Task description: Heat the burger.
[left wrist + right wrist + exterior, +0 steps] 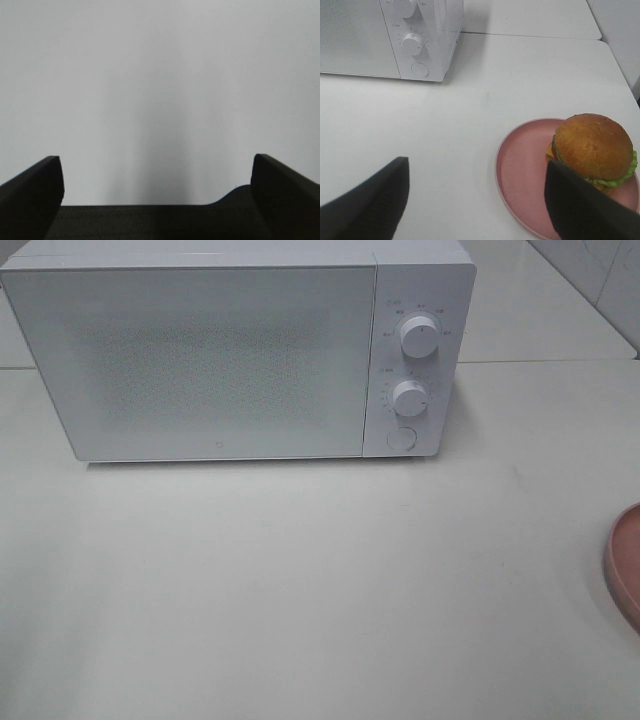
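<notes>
The burger (594, 149) sits on the pink plate (520, 170) at the table's right edge, well apart from the closed microwave (200, 360) (only the plate's rim shows in the high view). The right gripper (475, 200) hangs above and behind the plate, fingers spread wide and empty, with the burger ahead of it and toward one finger's side; this arm is plainly the nearer. The left gripper (157, 192) is likewise wide open, holding nothing, facing a blank pale surface. The door must be opened first, in my judgement.

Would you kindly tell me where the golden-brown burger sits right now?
The right wrist view shows the golden-brown burger on the round pink plate, on the table right of the white microwave.
</notes>
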Robot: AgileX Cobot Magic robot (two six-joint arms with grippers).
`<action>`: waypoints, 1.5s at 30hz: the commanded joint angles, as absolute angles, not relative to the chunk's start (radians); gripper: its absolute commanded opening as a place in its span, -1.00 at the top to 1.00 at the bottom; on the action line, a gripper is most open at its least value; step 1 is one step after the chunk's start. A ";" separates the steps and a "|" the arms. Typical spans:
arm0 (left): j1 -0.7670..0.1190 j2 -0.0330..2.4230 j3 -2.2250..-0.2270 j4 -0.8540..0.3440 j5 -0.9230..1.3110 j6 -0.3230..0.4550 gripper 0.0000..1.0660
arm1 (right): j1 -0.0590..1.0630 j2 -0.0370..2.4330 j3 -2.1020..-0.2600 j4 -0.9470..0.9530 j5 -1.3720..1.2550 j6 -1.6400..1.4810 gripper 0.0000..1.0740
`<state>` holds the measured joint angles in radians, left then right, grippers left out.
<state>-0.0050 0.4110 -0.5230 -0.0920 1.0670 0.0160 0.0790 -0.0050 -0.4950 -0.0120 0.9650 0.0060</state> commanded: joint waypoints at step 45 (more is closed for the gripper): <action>-0.004 -0.027 -0.518 -0.098 1.069 0.026 -0.76 | 0.073 -0.029 -0.494 -0.013 0.960 0.014 -0.34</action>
